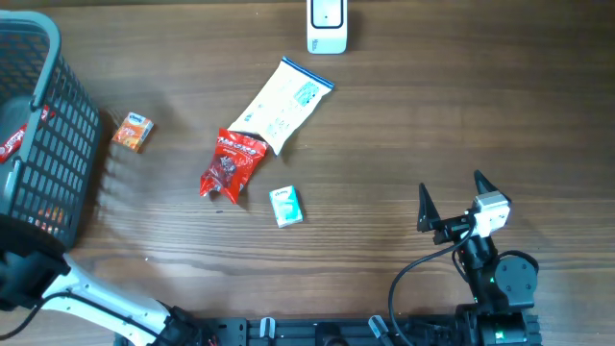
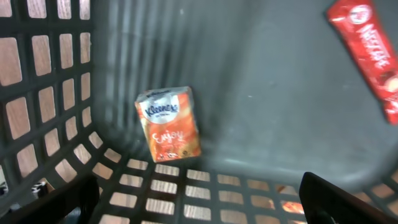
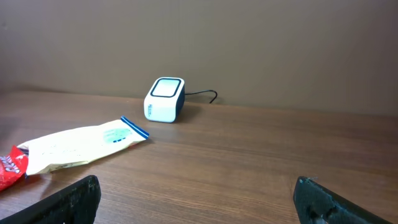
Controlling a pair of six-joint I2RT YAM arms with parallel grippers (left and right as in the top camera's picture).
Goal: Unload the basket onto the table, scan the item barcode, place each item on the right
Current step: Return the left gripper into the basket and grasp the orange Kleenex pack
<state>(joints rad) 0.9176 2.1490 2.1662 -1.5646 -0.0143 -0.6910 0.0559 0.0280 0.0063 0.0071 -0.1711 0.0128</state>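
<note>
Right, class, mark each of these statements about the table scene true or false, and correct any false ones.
1. The white scanner stands at the far edge of the table. True.
2. The white pouch lies inside the basket. False: it lies on the table, near the scanner.
3. The right gripper holds the small white box. False: the gripper is open and empty, and the box lies on the table apart from it.
4. An orange box lies inside the basket. True.
</note>
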